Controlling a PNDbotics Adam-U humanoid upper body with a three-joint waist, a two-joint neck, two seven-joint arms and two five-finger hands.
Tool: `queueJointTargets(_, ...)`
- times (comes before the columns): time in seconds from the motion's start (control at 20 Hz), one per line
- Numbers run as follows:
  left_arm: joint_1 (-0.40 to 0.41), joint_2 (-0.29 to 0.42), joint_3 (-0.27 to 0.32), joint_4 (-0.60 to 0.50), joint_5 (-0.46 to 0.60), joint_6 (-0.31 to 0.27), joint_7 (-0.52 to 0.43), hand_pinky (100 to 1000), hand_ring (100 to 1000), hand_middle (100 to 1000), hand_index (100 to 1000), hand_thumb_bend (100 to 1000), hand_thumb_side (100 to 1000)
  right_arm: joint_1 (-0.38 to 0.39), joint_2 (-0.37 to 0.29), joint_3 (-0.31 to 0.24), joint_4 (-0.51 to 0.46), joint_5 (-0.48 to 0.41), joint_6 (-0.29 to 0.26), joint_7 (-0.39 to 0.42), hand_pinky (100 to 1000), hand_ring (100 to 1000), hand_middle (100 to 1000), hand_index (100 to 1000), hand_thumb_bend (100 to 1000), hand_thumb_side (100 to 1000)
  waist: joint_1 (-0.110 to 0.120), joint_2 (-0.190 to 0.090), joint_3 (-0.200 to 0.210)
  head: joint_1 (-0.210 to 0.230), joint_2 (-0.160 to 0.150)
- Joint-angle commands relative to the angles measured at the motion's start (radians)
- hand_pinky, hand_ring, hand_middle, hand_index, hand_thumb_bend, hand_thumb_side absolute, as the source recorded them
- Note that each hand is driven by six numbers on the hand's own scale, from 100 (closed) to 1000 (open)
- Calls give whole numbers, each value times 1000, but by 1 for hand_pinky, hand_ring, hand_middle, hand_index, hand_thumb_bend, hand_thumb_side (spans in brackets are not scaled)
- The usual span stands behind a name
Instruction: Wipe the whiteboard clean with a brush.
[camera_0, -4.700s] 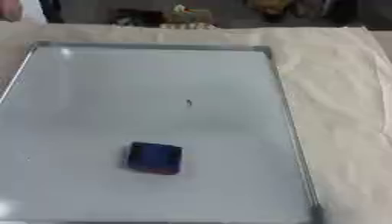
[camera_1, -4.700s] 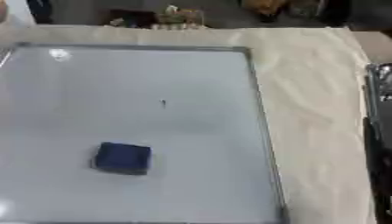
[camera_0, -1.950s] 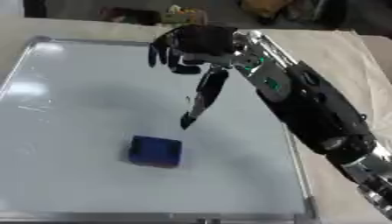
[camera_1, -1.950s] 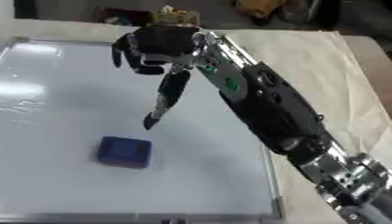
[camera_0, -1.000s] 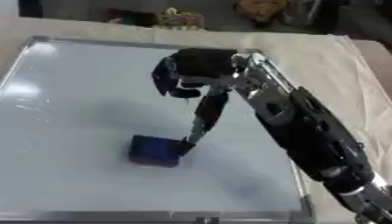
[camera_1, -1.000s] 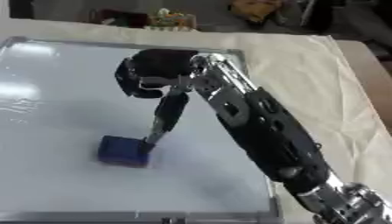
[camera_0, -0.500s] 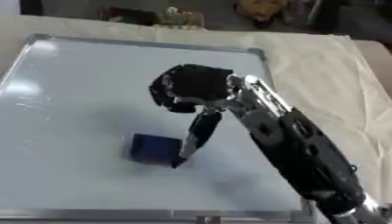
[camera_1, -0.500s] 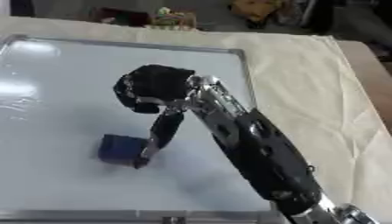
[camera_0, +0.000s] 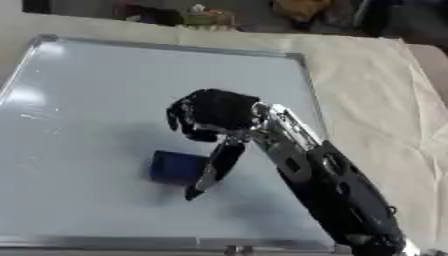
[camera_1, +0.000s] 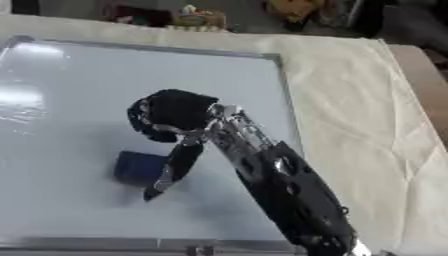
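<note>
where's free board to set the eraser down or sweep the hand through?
Free: the far half of the whiteboard up to its top frame, and the left strip beside the blue eraser. Near-right corner is taken by the right arm. Crowded at centre-front, where the right hand reaches down beside the eraser.

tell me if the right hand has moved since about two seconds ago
Yes. The right hand has come left and down over the whiteboard, from off its right side, and now sits just above the blue eraser with one long finger reaching down beside it.

Brush (camera_0: 177, 167) on whiteboard (camera_0: 96, 90), just left of right hand (camera_0: 213, 114).
</note>
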Motion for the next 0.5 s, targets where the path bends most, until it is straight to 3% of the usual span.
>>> queueJointTargets(0.05,-12,25,6,-20,-5,3,0,338,413,449,503,100,867,-6,5,-17,-6,13,19,-8,638,643,648,100,760,627,5,-10,2,-3,1)
queueJointTargets(0.5,-13,23,5,-20,-6,3,-1,337,412,449,502,100,868,3,12,-25,15,26,49,-15,616,631,627,100,724,593,4,-7,5,-4,-4)
